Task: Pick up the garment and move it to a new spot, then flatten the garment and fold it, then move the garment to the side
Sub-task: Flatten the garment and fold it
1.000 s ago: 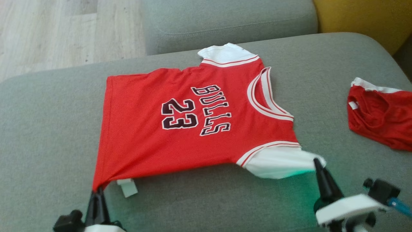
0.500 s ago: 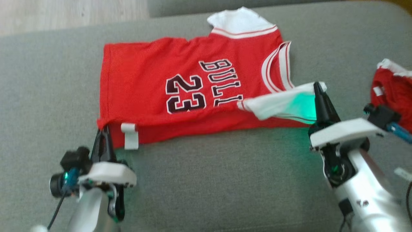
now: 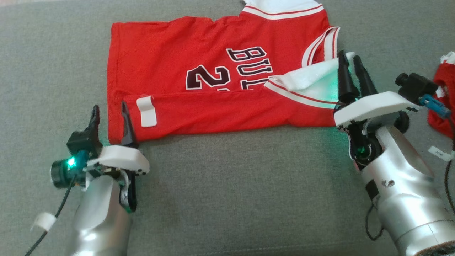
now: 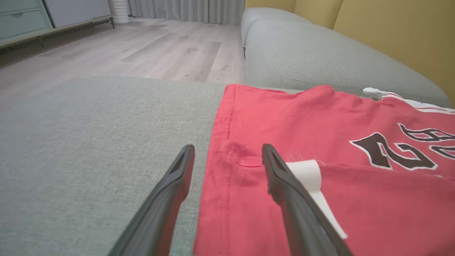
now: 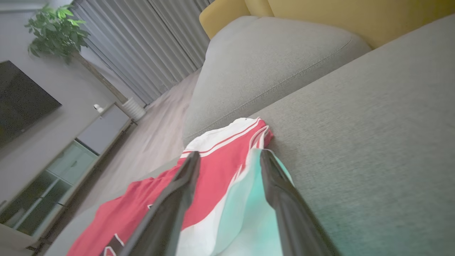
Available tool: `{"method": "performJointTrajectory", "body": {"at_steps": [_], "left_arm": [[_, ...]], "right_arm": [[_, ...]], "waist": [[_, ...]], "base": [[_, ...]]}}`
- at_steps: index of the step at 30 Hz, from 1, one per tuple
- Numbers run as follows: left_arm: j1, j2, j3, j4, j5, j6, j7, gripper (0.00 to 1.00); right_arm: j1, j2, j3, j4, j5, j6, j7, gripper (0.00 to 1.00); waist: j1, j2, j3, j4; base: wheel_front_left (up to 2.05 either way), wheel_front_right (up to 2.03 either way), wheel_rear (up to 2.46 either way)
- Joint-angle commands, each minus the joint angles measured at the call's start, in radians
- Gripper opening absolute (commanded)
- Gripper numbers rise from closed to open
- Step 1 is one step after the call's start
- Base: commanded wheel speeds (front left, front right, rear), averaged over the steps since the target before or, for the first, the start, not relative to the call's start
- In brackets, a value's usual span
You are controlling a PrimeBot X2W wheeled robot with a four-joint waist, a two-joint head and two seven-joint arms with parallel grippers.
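Across the grey cushion's (image 3: 231,185) far half lies the red jersey (image 3: 199,106), near edge folded over.
Left gripper (image 3: 109,106) gapes wide astride its hem corner (image 3: 114,133); right gripper (image 3: 349,56) stands parted, empty, over the white sleeve (image 3: 312,83).

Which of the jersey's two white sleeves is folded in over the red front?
The near sleeve, beside the right gripper, lies over the red front by the neck opening. The far sleeve sticks outward off the body.
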Motion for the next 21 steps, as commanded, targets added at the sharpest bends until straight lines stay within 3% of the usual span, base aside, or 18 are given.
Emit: {"method": "performJointTrajectory", "body": {"at_steps": [1, 3, 7, 12, 21], "left_arm": [[0.010, 0.018, 0.036, -0.039, 0.017, 0.009, -0.005, 1.00], [0.047, 0.018, 0.047, -0.071, 0.036, 0.017, -0.005, 1.00], [0.141, 0.018, 0.046, -0.132, 0.053, 0.018, -0.005, 1.00], [0.262, 0.018, 0.031, -0.193, 0.029, 0.021, -0.005, 1.00], [0.402, 0.017, 0.011, -0.269, 0.036, 0.010, -0.005, 1.00]], "right_arm": [[-0.008, -0.002, 0.012, -0.013, -0.033, 0.004, -0.014, 1.00], [0.005, -0.016, -0.040, -0.036, -0.136, 0.004, -0.017, 1.00], [0.110, 0.026, -0.159, -0.112, -0.312, 0.004, -0.018, 1.00], [0.250, 0.060, -0.204, -0.180, -0.528, 0.004, -0.018, 1.00], [0.415, 0.085, -0.271, -0.216, -0.657, 0.004, -0.018, 1.00]], "waist": [[0.0001, 0.0000, -0.005, 0.000], [0.0001, 0.0000, -0.017, 0.002], [0.0001, 0.0000, -0.059, 0.005], [0.0001, 0.0000, -0.122, 0.007], [0.0001, 0.0000, -0.221, 0.031]], "base": [[0.00, 0.00, 0.00], [0.00, 0.00, 0.00], [0.00, 0.00, 0.00], [0.00, 0.00, 0.00], [0.00, 0.00, 0.00]]}}
